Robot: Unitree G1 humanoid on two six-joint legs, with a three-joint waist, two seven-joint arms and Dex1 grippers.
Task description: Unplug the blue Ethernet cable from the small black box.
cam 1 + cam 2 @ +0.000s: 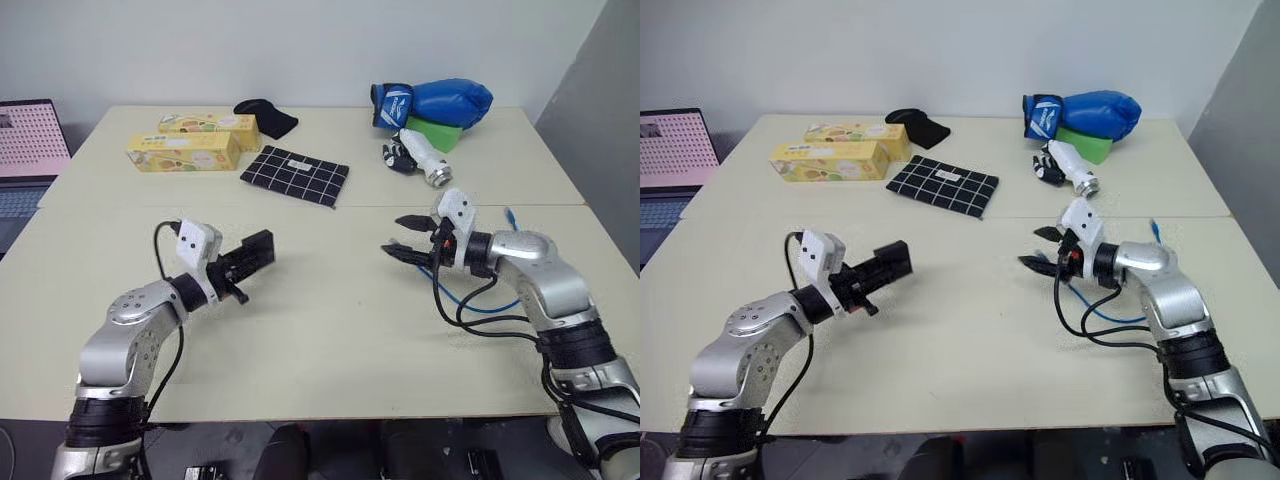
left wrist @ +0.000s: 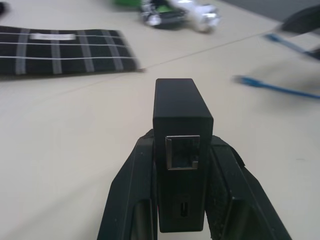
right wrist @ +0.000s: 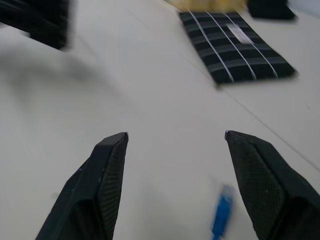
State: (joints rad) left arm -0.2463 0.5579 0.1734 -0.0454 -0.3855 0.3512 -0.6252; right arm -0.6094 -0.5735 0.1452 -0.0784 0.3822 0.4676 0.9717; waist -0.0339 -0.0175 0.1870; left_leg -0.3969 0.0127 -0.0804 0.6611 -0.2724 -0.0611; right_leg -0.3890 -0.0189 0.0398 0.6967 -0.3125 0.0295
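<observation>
While the left gripper (image 1: 258, 252) is clamped on the small black box (image 2: 181, 150), both hang above the bare front-left part of the table (image 1: 330, 330). The box sticks out past the fingertips toward the table's middle. In the left wrist view its 2 fingers (image 2: 131, 195) press the box's 2 sides, and the open port on its end face has nothing plugged into it.

The right gripper (image 1: 403, 236) hangs over the front-right part of the table, pointing left toward the box, with a clear stretch of bare table between them. Its jaws stand wide apart and hold nothing.

The blue cable (image 1: 478, 297) lies loose on the table by the right edge, looping under the right forearm. One end with a blue plug (image 3: 223, 212) rests on the table just beneath the parted right fingers, touching neither. The cable is well apart from the box.

Toward the back edge lie a black cloth with white grid lines (image 1: 296, 175), 2 yellow cartons (image 1: 185, 150) to its left, a soft black lump (image 1: 266, 117), a blue boxing glove (image 1: 440, 102) on a green block (image 1: 436, 133), and a white and black gadget (image 1: 418, 158).
</observation>
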